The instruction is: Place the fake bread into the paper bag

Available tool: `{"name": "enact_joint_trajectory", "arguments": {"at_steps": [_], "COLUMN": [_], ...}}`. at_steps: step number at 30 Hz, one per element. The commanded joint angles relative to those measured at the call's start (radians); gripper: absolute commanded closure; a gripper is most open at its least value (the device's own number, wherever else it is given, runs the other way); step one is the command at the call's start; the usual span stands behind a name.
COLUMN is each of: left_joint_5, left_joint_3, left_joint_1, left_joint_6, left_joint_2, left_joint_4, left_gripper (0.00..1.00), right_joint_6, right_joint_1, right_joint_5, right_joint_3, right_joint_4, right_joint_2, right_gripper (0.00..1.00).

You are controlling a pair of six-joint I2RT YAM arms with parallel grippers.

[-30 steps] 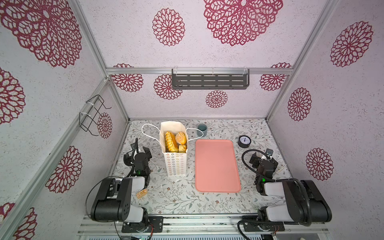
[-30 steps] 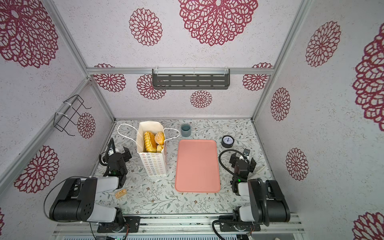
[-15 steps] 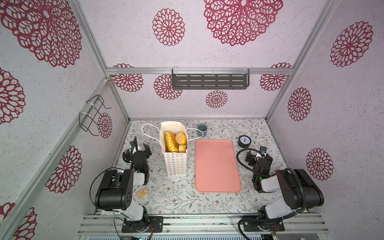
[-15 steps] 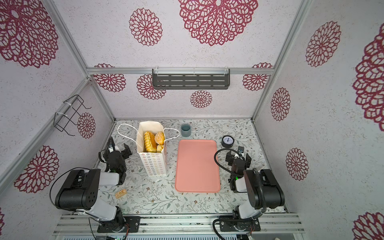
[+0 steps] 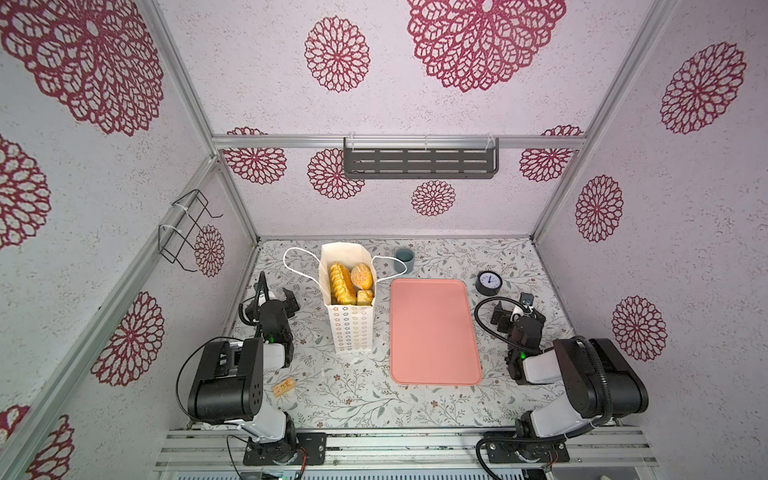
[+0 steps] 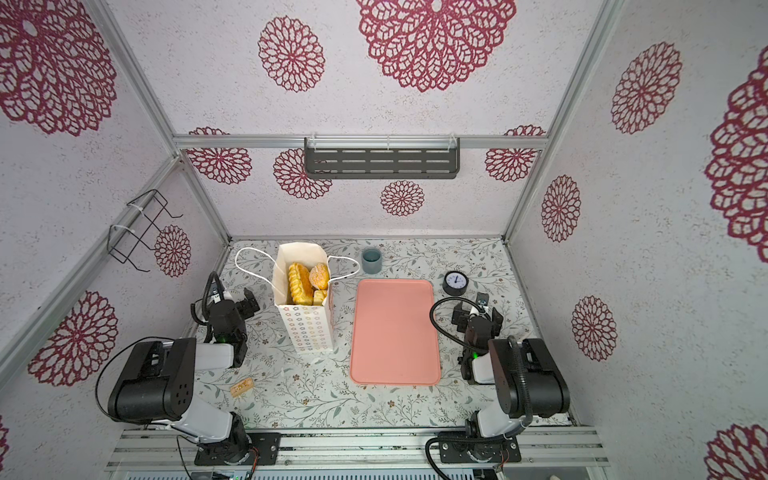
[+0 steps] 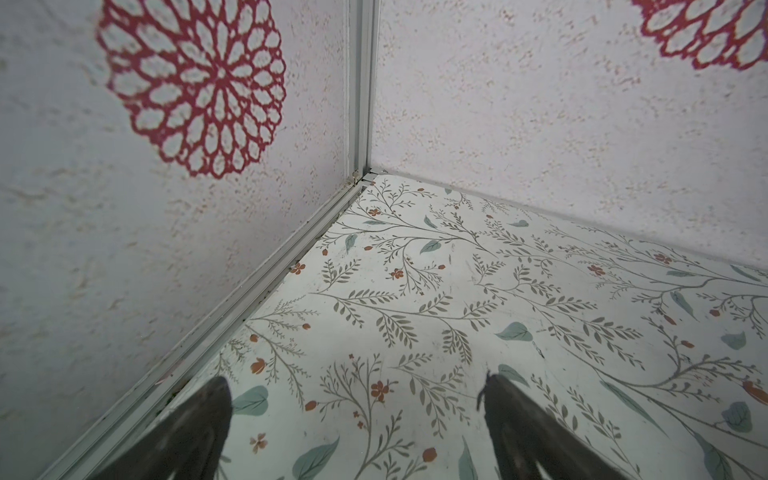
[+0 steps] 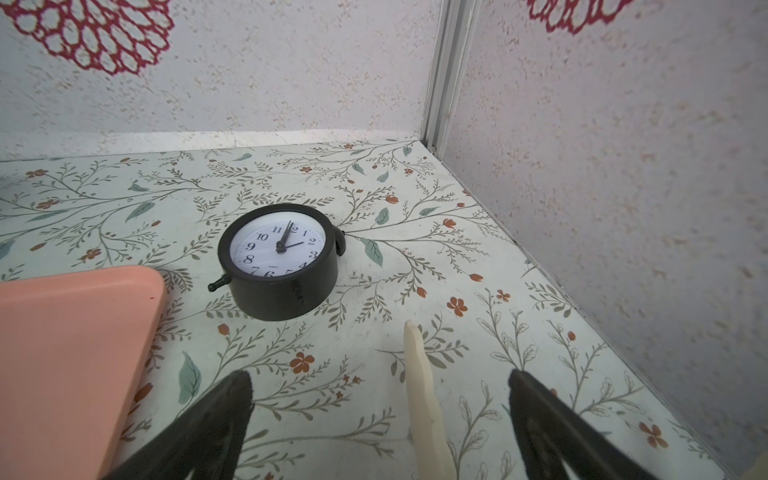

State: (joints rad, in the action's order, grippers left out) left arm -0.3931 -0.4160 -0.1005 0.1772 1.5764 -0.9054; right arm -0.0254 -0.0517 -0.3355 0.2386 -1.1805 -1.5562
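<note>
The cream-white paper bag [image 5: 351, 328] [image 6: 307, 328] stands upright left of the table's middle, its mouth open. Inside it lies the fake bread [image 5: 343, 284] [image 6: 301, 284]: a ridged golden loaf, a round bun and a smaller piece show. My left gripper [image 5: 276, 293] [image 6: 232, 296] [image 7: 355, 380] hovers low by the left wall, open and empty, apart from the bag. My right gripper [image 5: 517, 309] [image 6: 478, 309] [image 8: 380, 374] sits right of the tray, open, holding nothing. A cream strip [image 8: 419, 386] pokes out between its jaws.
A pink tray [image 5: 434, 332] [image 8: 62, 353] lies beside the bag. A small black clock [image 5: 489, 283] [image 8: 278, 257] lies just beyond my right gripper. A grey-blue cup [image 5: 404, 259] stands at the back. A tan cork-like piece [image 5: 284, 386] lies near the left arm.
Both arms are still folded up, their elbows rising over their bases. The grippers stayed open and shifted only slightly. Bag and bread have not moved.
</note>
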Motion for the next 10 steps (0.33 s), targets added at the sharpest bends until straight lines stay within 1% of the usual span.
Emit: {"name": "enact_joint_trajectory", "arguments": {"at_steps": [1,3,10], "left_joint_5": [0.011,0.01,0.007], "left_joint_3": [0.008,0.005,0.001], "left_joint_1": [0.004,0.004,0.004], "left_joint_6": [-0.004,-0.003,-0.004], "left_joint_2": [-0.018,-0.016,-0.015], "left_joint_4": [-0.003,-0.001,0.004], "left_gripper": [0.03,0.03,0.03], "right_joint_6": [-0.005,-0.017,-0.012], "right_joint_1": [-0.004,0.017,0.018], "right_joint_5": [0.009,0.052,0.056], "right_joint_3": [0.014,0.027,0.013], "right_joint_4": [-0.03,0.001,-0.023], "right_joint_2": [0.014,0.015,0.021], "right_gripper": [0.01,0.01,0.01]}}
